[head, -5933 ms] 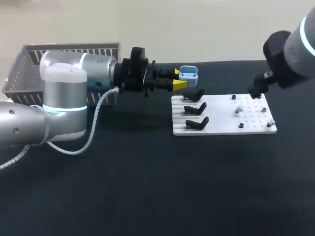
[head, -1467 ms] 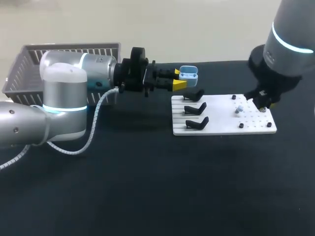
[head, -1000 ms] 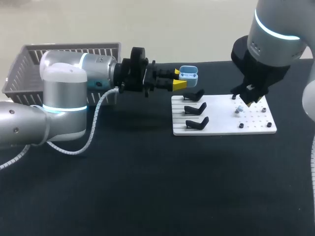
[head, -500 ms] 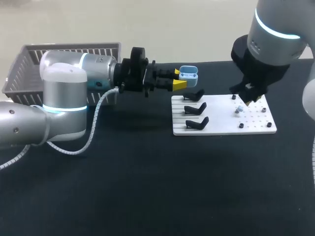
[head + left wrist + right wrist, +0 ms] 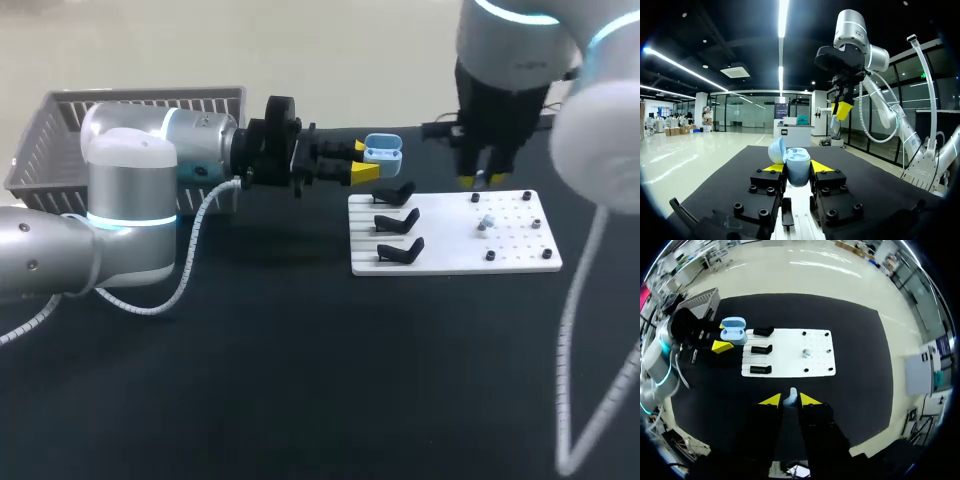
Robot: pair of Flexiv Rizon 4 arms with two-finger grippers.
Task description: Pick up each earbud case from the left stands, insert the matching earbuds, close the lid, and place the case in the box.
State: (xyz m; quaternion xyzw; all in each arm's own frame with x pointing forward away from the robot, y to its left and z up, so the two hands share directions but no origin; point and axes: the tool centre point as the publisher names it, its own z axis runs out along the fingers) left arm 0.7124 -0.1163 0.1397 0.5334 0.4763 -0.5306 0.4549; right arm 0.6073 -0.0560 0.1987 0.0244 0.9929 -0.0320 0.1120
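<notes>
- Slippage: right hand [image 5: 790, 400] pinches small pale earbud [image 5: 791, 395] aloft near the white board [image 5: 450, 262]; it could drop.
- Misalignment: left hand [image 5: 792, 168] clamps open light-blue earbud case [image 5: 798, 170] aloft beside the stands [image 5: 397, 220]; a tilted bud might jam.

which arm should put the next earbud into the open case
Right. The right gripper is shut on an earbud above the board, free to carry it over. The left gripper is occupied: it is shut on the open case.
</notes>
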